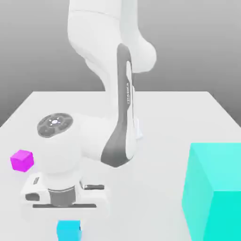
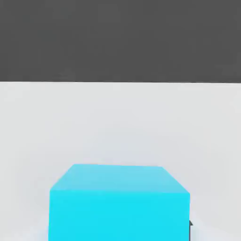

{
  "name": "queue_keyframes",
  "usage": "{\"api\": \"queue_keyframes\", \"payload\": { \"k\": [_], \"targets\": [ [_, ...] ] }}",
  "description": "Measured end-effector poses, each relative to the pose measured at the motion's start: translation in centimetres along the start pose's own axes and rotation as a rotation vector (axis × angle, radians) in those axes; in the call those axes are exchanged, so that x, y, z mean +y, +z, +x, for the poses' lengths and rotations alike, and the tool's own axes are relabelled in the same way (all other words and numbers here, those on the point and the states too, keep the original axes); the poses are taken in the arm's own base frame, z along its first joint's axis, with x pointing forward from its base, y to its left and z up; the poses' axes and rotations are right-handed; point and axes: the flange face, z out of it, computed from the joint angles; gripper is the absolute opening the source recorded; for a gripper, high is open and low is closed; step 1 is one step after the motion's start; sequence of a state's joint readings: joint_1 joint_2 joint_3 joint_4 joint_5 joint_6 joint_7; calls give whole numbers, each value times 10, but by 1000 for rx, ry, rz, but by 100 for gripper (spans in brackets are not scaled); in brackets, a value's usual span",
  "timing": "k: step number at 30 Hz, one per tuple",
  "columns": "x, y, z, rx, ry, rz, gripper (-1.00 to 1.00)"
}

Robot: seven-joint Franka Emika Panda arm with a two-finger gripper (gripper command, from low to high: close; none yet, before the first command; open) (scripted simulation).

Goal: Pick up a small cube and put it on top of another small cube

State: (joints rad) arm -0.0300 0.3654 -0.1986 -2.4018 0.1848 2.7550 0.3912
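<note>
in the exterior view we see the gripper point(image 1: 69, 228) at seven o'clock, closed on the small sky-blue cube point(image 1: 68, 233), though its fingers are mostly hidden and the cube's lower part is cut off. in the hand view we lose that cube's bottom too, with a dark sliver by one side that we can't make out clearly. the magenta cube point(image 1: 22, 161) sits at eight o'clock, the huge turquoise cube point(image 1: 221, 202), cropped, at four.

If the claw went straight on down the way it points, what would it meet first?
The blue cube, right under the claw; beyond that, probably the table, though depth is hard to judge.
</note>
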Motion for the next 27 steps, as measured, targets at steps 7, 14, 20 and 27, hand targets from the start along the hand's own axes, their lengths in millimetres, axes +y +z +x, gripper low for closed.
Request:
{"api": "queue_keyframes", "payload": {
  "k": [7, 14, 20, 27],
  "targets": [
    [-83, -47, -29, -25, -440, -35, -100],
    [-184, -94, -85, -18, -1056, -166, -100],
    [-265, -166, -169, 48, -1563, -358, -100],
    [-306, -259, -311, 71, -1517, -185, -100]
  ]
}}
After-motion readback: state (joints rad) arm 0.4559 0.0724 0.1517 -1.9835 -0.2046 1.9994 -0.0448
